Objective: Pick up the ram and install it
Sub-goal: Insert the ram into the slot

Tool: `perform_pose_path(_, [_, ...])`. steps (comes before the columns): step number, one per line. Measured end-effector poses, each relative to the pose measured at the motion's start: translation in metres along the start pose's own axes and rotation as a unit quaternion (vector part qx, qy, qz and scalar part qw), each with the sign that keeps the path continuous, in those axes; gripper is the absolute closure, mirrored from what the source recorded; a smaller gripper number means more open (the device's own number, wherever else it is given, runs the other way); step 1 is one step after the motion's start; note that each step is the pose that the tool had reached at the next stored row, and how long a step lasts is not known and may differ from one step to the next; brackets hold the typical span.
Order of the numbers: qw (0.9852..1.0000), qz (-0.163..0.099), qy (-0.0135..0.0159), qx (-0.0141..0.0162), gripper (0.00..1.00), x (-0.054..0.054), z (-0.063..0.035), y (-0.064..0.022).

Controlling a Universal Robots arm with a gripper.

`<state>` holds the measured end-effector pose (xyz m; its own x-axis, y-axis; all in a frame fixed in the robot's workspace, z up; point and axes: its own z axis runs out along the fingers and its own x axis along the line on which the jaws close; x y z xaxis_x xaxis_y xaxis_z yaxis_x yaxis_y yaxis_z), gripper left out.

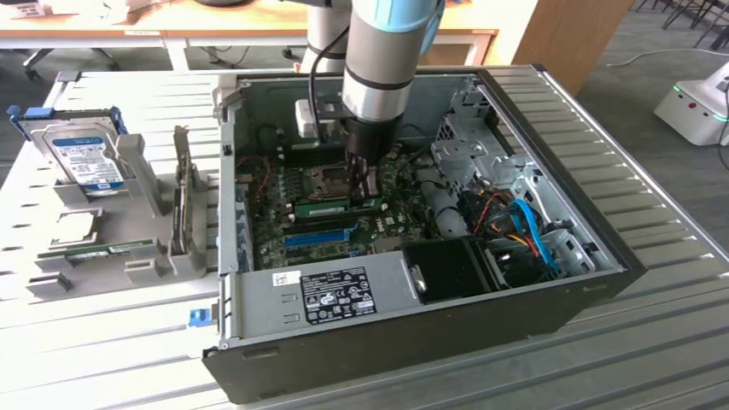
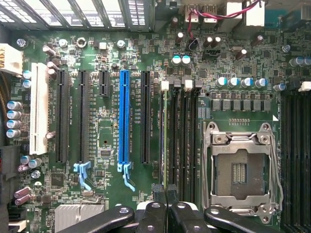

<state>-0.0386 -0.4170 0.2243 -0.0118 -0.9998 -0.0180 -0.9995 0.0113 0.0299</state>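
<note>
My gripper [image 1: 362, 193] reaches straight down into the open computer case [image 1: 569, 295], over the motherboard's memory slots. The ram [image 1: 333, 206], a thin green stick, stands on edge under the fingers, along the slots beside the processor socket. In the wrist view the ram [image 2: 164, 136] shows edge-on as a narrow line in the slot nearest the black expansion slots. My gripper [image 2: 165, 194] is shut on its near end, one black fingertip [image 2: 157, 194] on each side. Whether the stick is fully seated in the slot cannot be told.
The empty processor socket [image 2: 240, 167] lies just beside the memory slots [image 2: 187, 131], with a blue expansion slot [image 2: 124, 116] on the other side. On the exterior view's left, a grey rack holds a hard drive [image 1: 85, 158], a dark card [image 1: 180, 201] and another green stick [image 1: 97, 250].
</note>
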Motion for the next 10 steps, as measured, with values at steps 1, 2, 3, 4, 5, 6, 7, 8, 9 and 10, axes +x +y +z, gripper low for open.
perform_pose_path(1, [1.0000,0.000,0.0000,0.0000,0.88,0.0000,0.0004,0.0000])
perform_pose_path(2, [1.0000,0.000,0.0000,0.0000,0.88,0.0000,0.0008,0.0000])
perform_pose_path(3, [1.0000,0.000,0.0001,0.0000,0.88,0.0001,0.0010,0.0000])
perform_pose_path(4, [1.0000,0.000,0.0001,0.0000,0.88,0.0000,0.0012,0.0000])
perform_pose_path(5, [1.0000,0.000,0.0001,0.0000,0.88,0.0001,0.0012,0.0000])
perform_pose_path(6, [1.0000,0.000,0.0001,0.0000,0.88,0.0000,0.0012,0.0000])
perform_pose_path(7, [1.0000,0.000,0.0000,0.0000,0.88,0.0000,0.0013,0.0000])
perform_pose_path(8, [1.0000,0.000,0.0000,0.0000,0.88,0.0000,0.0013,0.0000])
perform_pose_path(9, [1.0000,0.000,0.0000,0.0000,0.88,0.0000,0.0013,0.0000])
perform_pose_path(10, [1.0000,0.000,0.0000,0.0000,0.88,0.0000,0.0013,0.0000])
